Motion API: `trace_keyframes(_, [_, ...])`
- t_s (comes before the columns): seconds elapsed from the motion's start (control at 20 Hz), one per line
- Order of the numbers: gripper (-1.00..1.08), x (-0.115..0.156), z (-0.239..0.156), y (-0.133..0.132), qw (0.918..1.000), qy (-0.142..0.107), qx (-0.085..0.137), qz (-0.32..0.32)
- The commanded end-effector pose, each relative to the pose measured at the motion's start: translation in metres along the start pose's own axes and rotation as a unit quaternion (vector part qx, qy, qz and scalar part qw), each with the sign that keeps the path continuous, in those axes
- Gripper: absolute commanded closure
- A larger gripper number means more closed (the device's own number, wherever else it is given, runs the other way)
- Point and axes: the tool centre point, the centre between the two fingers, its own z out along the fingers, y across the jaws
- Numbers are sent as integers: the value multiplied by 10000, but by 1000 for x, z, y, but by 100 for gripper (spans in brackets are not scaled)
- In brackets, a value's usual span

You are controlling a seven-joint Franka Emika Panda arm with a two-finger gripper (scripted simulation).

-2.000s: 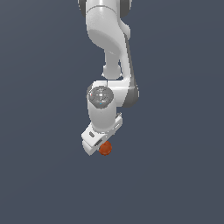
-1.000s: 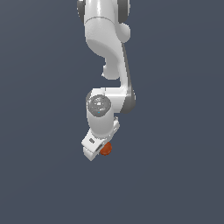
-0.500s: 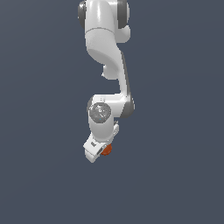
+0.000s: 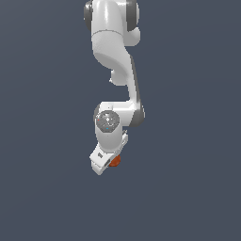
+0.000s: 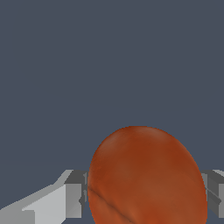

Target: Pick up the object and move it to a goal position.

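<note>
Orange-red mottled ball [image 5: 146, 177] is sitting between the white gripper's [image 4: 109, 161] jaws, which are pressing against it on both sides. Around the gripper, only plain dark blue-grey background is showing, while the white jointed arm [image 4: 117, 61] is rising above it.

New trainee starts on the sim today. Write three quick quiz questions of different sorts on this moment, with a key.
1. True or false: the orange-red ball sits between the fingers of the gripper.
2. Multiple choice: in the exterior view, how much of the ball shows? A) all of it, lying apart from the arm B) only a part, peeking out beside the white gripper C) none
3. Short answer: what else is in the scene besides the arm and the ball?

Key
1. True: the wrist view shows a finger at each side of the ball.
2. B
3. Nothing but a plain dark grey-blue background.
</note>
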Motion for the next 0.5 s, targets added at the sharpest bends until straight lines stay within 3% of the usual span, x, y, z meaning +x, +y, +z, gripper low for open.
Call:
trace_keyframes(0.0, [108, 0, 0, 0, 10000, 0, 0, 1])
trace_keyframes(0.45, [108, -9, -15, -4, 10000, 0, 0, 1])
